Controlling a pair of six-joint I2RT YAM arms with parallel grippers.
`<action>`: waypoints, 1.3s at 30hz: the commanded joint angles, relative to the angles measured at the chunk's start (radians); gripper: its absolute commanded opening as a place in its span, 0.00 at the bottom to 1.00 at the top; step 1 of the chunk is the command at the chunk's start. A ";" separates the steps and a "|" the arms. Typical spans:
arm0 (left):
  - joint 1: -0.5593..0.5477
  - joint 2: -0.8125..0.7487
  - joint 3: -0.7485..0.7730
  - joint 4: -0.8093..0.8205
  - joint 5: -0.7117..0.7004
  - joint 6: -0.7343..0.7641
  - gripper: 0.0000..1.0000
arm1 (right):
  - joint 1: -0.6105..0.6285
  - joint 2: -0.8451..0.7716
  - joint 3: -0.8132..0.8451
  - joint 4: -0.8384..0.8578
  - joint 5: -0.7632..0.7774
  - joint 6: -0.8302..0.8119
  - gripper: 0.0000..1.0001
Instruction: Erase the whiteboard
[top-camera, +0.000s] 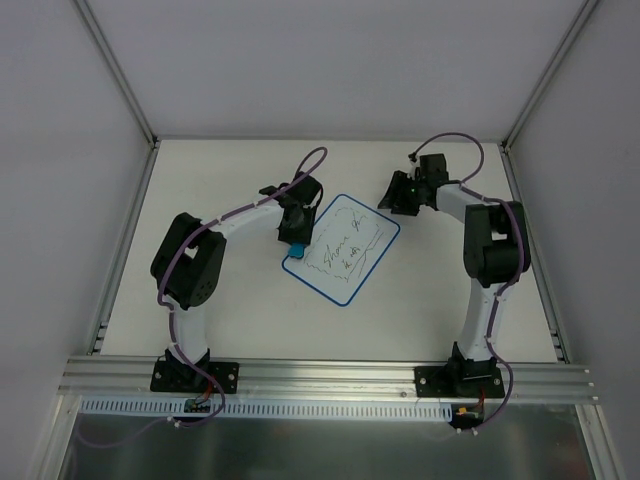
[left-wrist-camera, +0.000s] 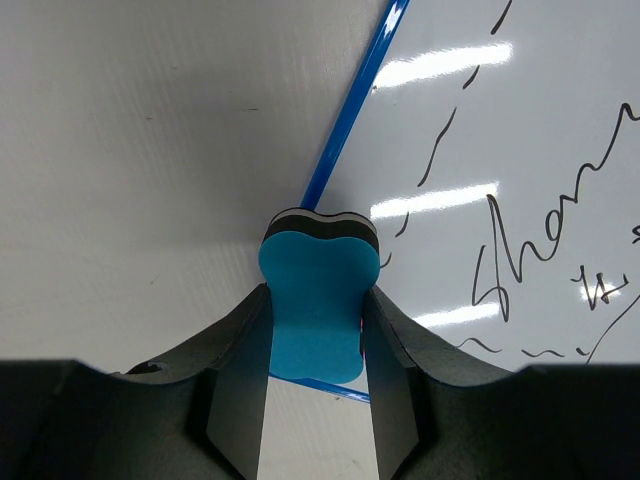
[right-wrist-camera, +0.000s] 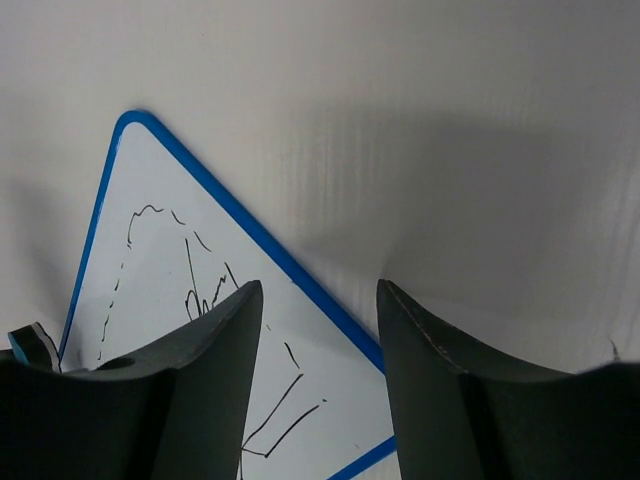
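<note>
Fingers (left-wrist-camera: 235, 380) of the left gripper (left-wrist-camera: 316, 300) clamped on the eraser (left-wrist-camera: 318, 310); right gripper (right-wrist-camera: 320, 295) spread apart, holding nothing.

On the table (top-camera: 250, 310) the whiteboard (top-camera: 345, 250) lies flat, askew between the arms, its handwriting (left-wrist-camera: 520, 260) unwiped. The eraser, held by its waist with dark felt down, sits at the board's left border, likely to start a stroke inward; the right gripper hovers by the opposite edge, perhaps to steady it.
</note>
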 joint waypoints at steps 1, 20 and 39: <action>-0.010 -0.010 -0.012 0.006 0.008 0.003 0.01 | 0.014 -0.012 -0.035 0.004 -0.052 0.026 0.53; -0.024 -0.018 -0.077 0.023 0.011 -0.035 0.00 | 0.120 -0.253 -0.496 0.056 0.064 0.075 0.22; -0.117 0.186 0.092 0.021 0.051 -0.115 0.00 | 0.229 -0.250 -0.422 -0.106 0.181 -0.020 0.24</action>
